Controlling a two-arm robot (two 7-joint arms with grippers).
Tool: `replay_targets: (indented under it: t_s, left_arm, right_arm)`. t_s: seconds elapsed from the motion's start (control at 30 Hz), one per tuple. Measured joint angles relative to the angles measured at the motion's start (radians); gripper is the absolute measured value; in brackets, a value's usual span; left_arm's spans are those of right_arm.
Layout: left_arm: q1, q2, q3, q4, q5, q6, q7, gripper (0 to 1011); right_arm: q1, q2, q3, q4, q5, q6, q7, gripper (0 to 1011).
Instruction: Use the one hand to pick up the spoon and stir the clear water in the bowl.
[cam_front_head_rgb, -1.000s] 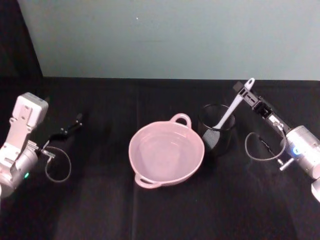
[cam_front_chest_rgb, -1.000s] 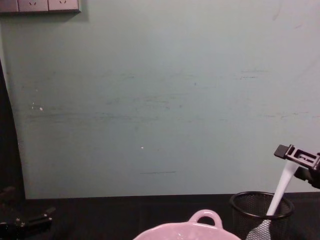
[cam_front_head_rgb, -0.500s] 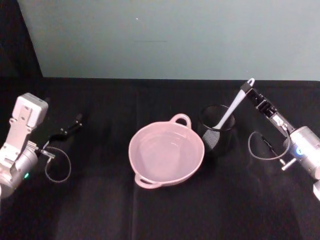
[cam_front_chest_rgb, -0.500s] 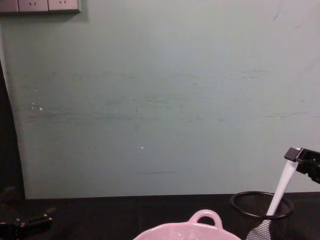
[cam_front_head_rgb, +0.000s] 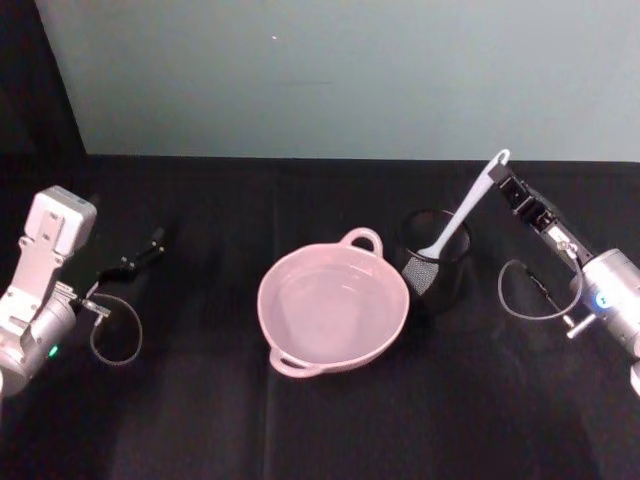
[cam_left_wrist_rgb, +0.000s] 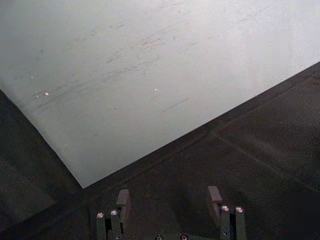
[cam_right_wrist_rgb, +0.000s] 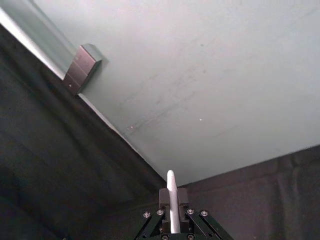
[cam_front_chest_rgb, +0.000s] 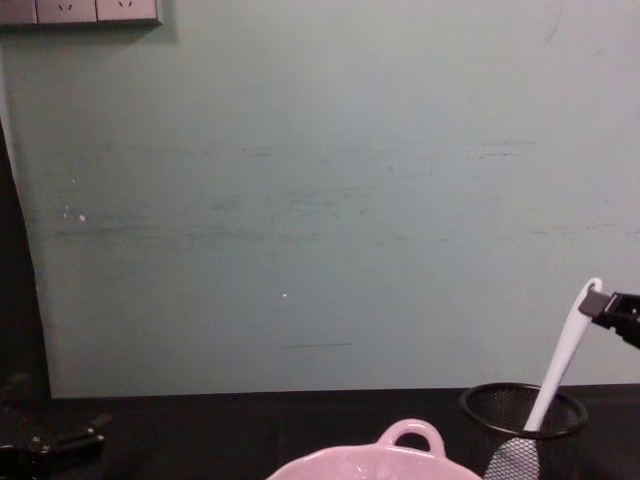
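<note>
R gripper (cam_front_head_rgb: 503, 180) clamped on spoon (cam_front_head_rgb: 452, 228) handle top; paddle in mesh cup (cam_front_head_rgb: 452, 285), 3 o'clock of bowl (cam_front_head_rgb: 265, 300). L gripper (cam_front_head_rgb: 152, 243), fingers apart, at 9 o'clock.

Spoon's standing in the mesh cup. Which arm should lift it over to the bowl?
Right. The right gripper is shut on the spoon near its handle end, above the black mesh cup, just beside the bowl. The left gripper sits open far off to the left, away from both.
</note>
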Motion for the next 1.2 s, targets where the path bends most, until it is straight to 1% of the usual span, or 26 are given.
replay_targets:
  t_s: [0.07,0.1,0.2,0.23,0.27,0.3,0.4,0.43,0.47,0.53,0.63,0.67,0.77,0.87,1.03,1.2]
  left_arm:
    - [0.000,0.000,0.000,0.000,0.000,0.000,0.000,1011]
    - [0.000,0.000,0.000,0.000,0.000,0.000,0.000,1011]
    - [0.000,0.000,0.000,0.000,0.000,0.000,0.000,1011]
    - [0.000,0.000,0.000,0.000,0.000,0.000,0.000,1011]
    - [0.000,0.000,0.000,0.000,0.000,0.000,0.000,1011]
    - [0.000,0.000,0.000,0.000,0.000,0.000,0.000,1011]
    - [0.000,0.000,0.000,0.000,0.000,0.000,0.000,1011]
    - [0.000,0.000,0.000,0.000,0.000,0.000,0.000,1011]
    - [0.000,0.000,0.000,0.000,0.000,0.000,0.000,1011]
    - [0.000,0.000,0.000,0.000,0.000,0.000,0.000,1011]
    - [0.000,0.000,0.000,0.000,0.000,0.000,0.000,1011]
    - [0.000,0.000,0.000,0.000,0.000,0.000,0.000,1011]
    - [0.000,0.000,0.000,0.000,0.000,0.000,0.000,1011]
    - [0.000,0.000,0.000,0.000,0.000,0.000,0.000,1011]
    - [0.000,0.000,0.000,0.000,0.000,0.000,0.000,1011]
    - [0.000,0.000,0.000,0.000,0.000,0.000,0.000,1011]
  right_arm:
    - [-0.004,0.006,-0.002,-0.012,-0.014,-0.012,-0.002,96]
    - [-0.010,0.013,-0.004,-0.030,-0.037,-0.029,-0.010,96]
    - [-0.020,0.027,-0.007,-0.060,-0.081,-0.057,-0.023,96]
    - [-0.025,0.036,-0.008,-0.081,-0.113,-0.074,-0.031,96]
    - [-0.029,0.042,-0.009,-0.094,-0.129,-0.080,-0.037,96]
    - [-0.033,0.053,-0.010,-0.121,-0.156,-0.089,-0.043,96]
    - [-0.040,0.073,-0.009,-0.167,-0.193,-0.093,-0.056,96]
    - [-0.044,0.085,-0.008,-0.201,-0.214,-0.092,-0.062,96]
    - [-0.045,0.092,-0.007,-0.217,-0.223,-0.090,-0.066,96]
    - [-0.046,0.104,-0.005,-0.249,-0.240,-0.082,-0.069,96]
    - [-0.043,0.133,-0.005,-0.319,-0.279,-0.056,-0.071,96]
    - [-0.043,0.133,-0.005,-0.319,-0.279,-0.056,-0.071,96]
    - [-0.034,0.156,-0.006,-0.380,-0.310,-0.021,-0.073,96]
    - [-0.028,0.166,-0.005,-0.416,-0.324,0.007,-0.074,96]
    - [-0.023,0.170,0.001,-0.446,-0.338,0.036,-0.084,96]
    - [-0.023,0.170,0.002,-0.447,-0.339,0.037,-0.084,96]
